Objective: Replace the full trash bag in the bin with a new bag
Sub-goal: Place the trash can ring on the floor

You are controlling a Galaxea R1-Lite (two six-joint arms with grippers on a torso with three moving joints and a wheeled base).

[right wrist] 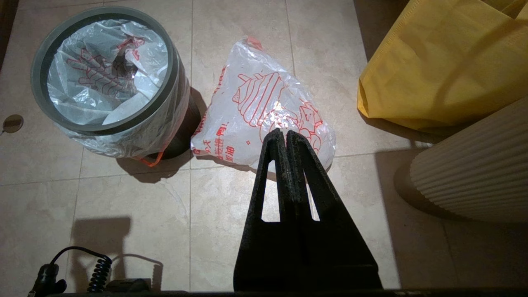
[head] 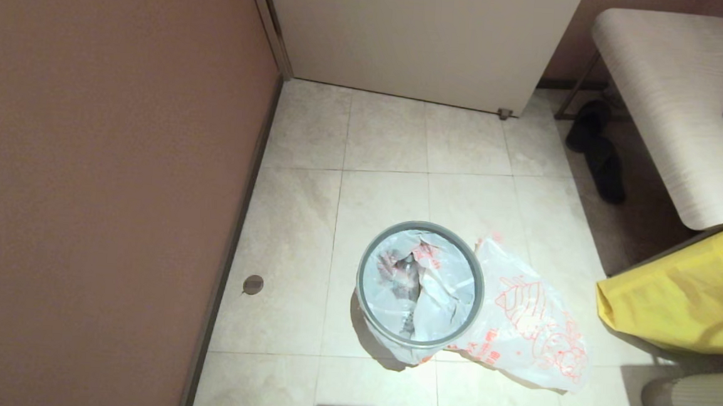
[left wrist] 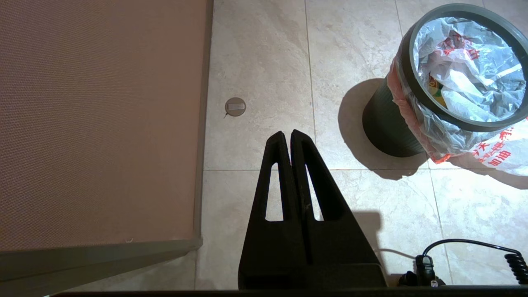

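Since nothing is gripped yet, both the left gripper [left wrist: 287,133] and right gripper [right wrist: 281,132] hang closed, empty; the full trash bag [head: 416,288] lines the bin [head: 420,284], the new bag [head: 527,317] beside it (touching, ready).

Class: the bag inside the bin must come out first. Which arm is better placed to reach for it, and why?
Probably the left. Both end effectors hang shut and high above the floor, but the bin with the full bag sits left of the printed new bag, nearer the left end effector. The right end effector points toward the new bag.
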